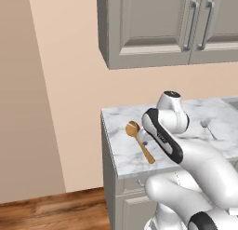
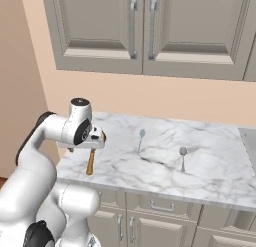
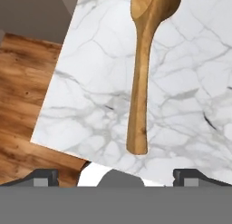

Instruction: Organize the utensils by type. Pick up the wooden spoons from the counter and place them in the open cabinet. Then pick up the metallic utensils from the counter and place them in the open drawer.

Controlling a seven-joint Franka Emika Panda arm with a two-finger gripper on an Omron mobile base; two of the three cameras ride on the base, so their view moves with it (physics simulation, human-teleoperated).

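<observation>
Hand (image 3: 116, 175), fingers spread wide and empty, hovers over the large wooden spoon (image 3: 142, 78) on the counter (image 3: 190, 119).

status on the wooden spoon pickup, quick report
Gripper open, empty, above the counter. Large wooden spoon flat on the marble, handle end below and ahead of the fingertips, not gripped. Nothing blocking it.

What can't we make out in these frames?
- Wooden spoon: bowl end hidden behind the hand in the right base view; bowl cut off by the top edge in the hand view.
- Silver-grey spoon: too small for detail in the left base view.
- Counter: right part cut off by the arm.
</observation>
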